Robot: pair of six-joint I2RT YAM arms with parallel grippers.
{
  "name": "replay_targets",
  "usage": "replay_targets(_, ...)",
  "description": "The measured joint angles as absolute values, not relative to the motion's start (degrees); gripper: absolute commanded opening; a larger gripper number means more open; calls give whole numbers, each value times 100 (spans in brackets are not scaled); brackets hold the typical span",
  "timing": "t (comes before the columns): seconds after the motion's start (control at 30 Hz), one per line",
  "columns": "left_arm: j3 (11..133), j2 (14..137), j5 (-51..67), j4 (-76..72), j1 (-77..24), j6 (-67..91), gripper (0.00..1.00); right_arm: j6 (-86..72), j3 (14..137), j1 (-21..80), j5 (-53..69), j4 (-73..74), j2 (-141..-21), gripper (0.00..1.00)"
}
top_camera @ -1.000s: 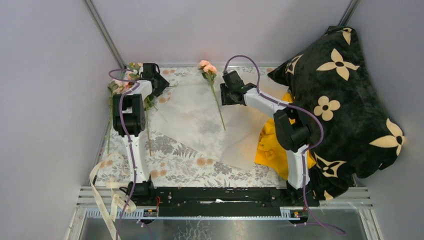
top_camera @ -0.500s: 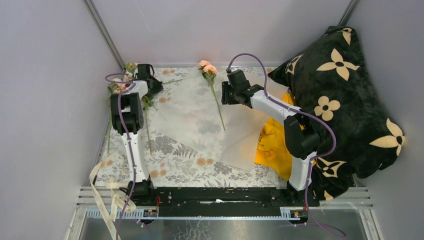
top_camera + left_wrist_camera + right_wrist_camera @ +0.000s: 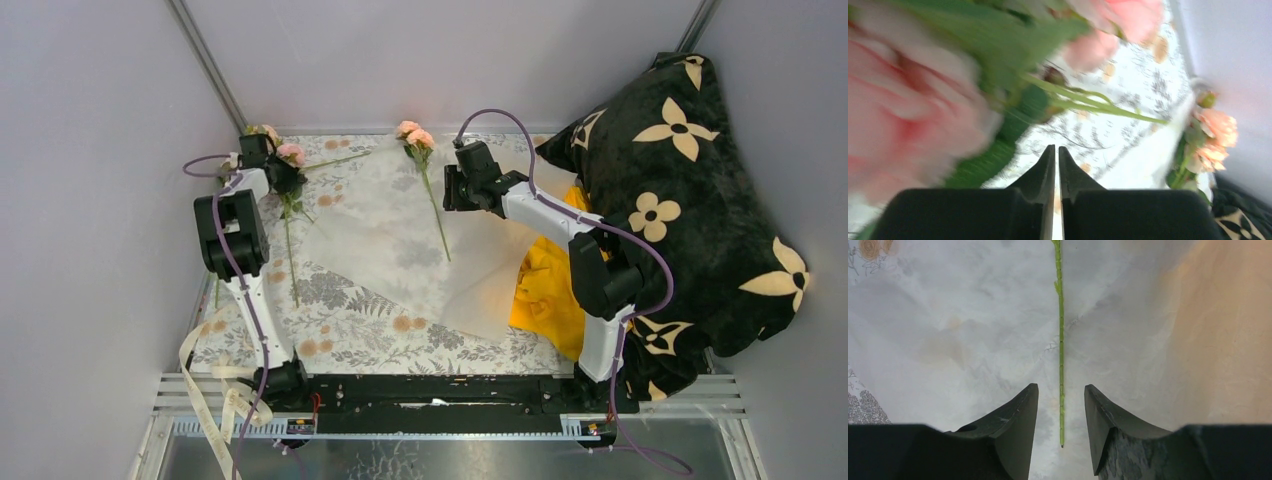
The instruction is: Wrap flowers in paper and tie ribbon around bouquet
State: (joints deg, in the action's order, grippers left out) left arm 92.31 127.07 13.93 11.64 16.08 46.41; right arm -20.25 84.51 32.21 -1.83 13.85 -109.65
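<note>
Left gripper [image 3: 1056, 148] — fingers pressed together at the far left corner. The blurred pink bunch [image 3: 898, 115] sits right in front of them; can't tell whether a stem is caught. From above, one of its stems trails toward the near edge over the printed cloth [image 3: 350, 320].

Right gripper [image 3: 1061, 385] — fingers spread, with the cut end of a single stem [image 3: 1059, 315] between them in its own camera, over the paper [image 3: 973, 315]. That flower [image 3: 412, 133] lies on the sheet, long axis far-to-near: pink head at the far edge, cut end toward the arms, slanted slightly right.

Ribbon [image 3: 205, 385] hangs off the near left corner. The paper's right edge overlaps a yellow garment [image 3: 545, 290].
</note>
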Motion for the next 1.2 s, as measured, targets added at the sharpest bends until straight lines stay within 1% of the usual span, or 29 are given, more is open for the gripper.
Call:
replay_targets(0.03,9146,12613,1479,1068,1551,4613,24,-2029,8451,3221,-183,1387,-10962,47)
replay_targets(0.07,9091,12534,1535,1009,1498,4525,33,-2032,8451,3221,-183,1387,-10962,47)
replay_targets(0.1,9043,12436,1575,937,1415,4390,43,-2032,8451,3221,-183,1389,-10962,47)
replay_targets(0.13,9039,12352,1629,867,1310,4182,52,-2029,8451,3223,-183,1393,-10962,48)
replay_targets(0.17,9080,12276,1732,775,1179,3883,58,-2023,8451,3225,-183,1406,-10962,48)
replay_targets(0.23,9502,12278,2080,779,910,2965,67,-1990,8451,3225,-180,1461,-10962,48)
replay_targets(0.27,9804,12352,2211,845,832,2445,69,-1975,8451,3225,-180,1481,-10962,49)
replay_targets(0.33,10857,12680,2497,1234,635,1153,73,-1929,8451,3225,-169,1496,-10960,50)
replay_targets(0.37,11500,12914,2604,1472,565,401,77,-1911,8451,3225,-145,1498,-10958,50)
replay_targets(0.43,12309,13262,2705,1802,508,-884,89,-1872,8451,3225,-117,1514,-10949,51)
replay_targets(0.5,12672,13485,2652,2106,497,-2248,96,-1824,8451,3227,-82,1538,-10943,51)
replay_targets(0.53,12682,13548,2582,2250,497,-2825,98,-1802,8451,3232,-78,1562,-10938,51)
replay_targets(0.6,12682,13758,2392,2596,499,-3894,98,-1772,8451,3238,-78,1612,-10936,51)
replay_targets(0.67,12689,14020,2233,2891,504,-4628,99,-1750,8451,3238,-75,1651,-10936,52)
replay_targets(0.83,13037,14636,1772,3457,502,-5710,98,-1712,8451,3260,-75,1747,-10934,52)
replay_targets(1.0,13323,14774,1135,3483,519,-6226,82,-1678,8451,3275,-80,1756,-10932,52)
replay_targets(1.1,13336,14877,913,3457,523,-6412,78,-1667,8451,3277,-82,1758,-10921,52)
replay_targets(1.2,13327,14899,812,3485,530,-6549,78,-1660,8451,3284,-80,1758,-10886,52)
